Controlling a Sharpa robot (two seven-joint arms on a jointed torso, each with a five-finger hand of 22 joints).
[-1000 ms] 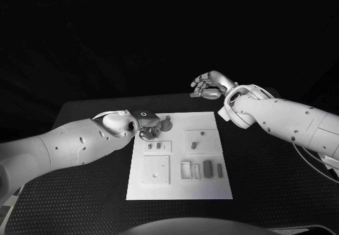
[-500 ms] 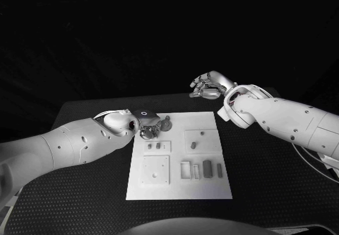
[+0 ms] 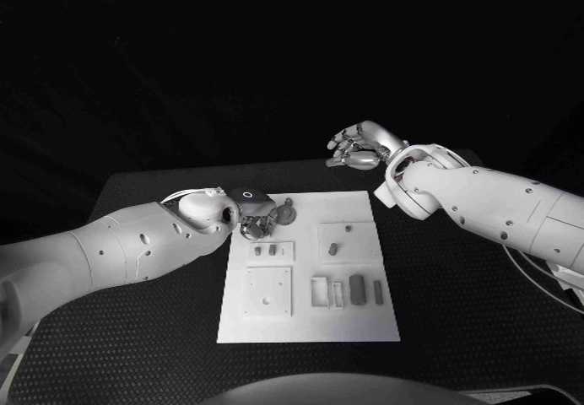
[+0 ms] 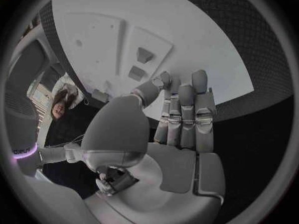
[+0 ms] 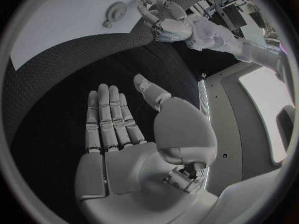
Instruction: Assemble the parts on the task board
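Left hand (image 3: 258, 221) still, fingertips hidden

We count one white board (image 3: 310, 316) on the surface (image 3: 462, 295), two hands, left (image 3: 258, 221) and right (image 3: 359, 148), and several small parts, too small to number.

The left arm reaches in from the lower left of the head view, its hand (image 3: 258, 221) turned down just left of centre, fingers (image 4: 187, 109) curled and nearly closed, holding a small part. The right arm comes in from the right edge and bends up toward the upper middle, where its hand (image 3: 359, 148) hangs raised, palm open, fingers (image 5: 107, 117) stretched out side by side, thumb apart.
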